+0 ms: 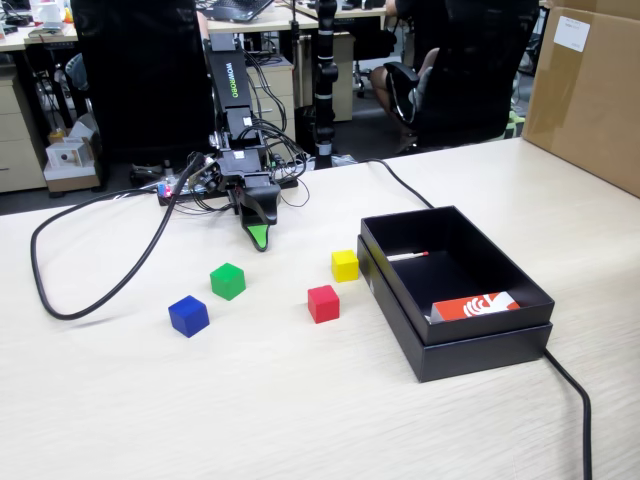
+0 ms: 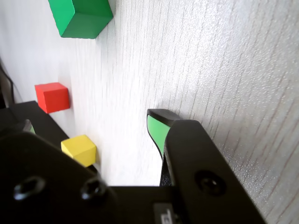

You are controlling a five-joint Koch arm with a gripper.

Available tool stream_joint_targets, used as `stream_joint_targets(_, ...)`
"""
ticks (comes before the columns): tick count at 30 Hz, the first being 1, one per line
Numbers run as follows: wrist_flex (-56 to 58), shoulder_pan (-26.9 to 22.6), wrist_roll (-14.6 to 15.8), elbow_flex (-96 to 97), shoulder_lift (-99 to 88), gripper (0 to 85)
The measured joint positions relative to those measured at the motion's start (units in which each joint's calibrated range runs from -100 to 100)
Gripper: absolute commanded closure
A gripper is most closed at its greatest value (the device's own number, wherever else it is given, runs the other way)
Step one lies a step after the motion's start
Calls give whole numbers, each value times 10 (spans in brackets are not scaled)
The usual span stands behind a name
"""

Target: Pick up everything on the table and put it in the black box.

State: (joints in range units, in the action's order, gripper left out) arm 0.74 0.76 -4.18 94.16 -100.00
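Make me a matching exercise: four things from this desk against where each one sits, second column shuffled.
Things:
1. blue cube
2. yellow cube
3. green cube
4. card

Places, in the fixed view:
A. inside the box
B. nearest the tool
C. farthest left
D. cube closest to the box

Pairs: 1-C, 2-D, 3-B, 4-A

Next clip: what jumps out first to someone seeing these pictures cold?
Four bright cubes on the pale table: blue cube, green cube, red cube, yellow cube. Right of them in the fixed view sits the black box; the gripper points down behind the cubes.
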Motion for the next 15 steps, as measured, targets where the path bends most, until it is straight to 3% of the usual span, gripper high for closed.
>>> stream_joint_targets(15,2,9,0,-5,1,378)
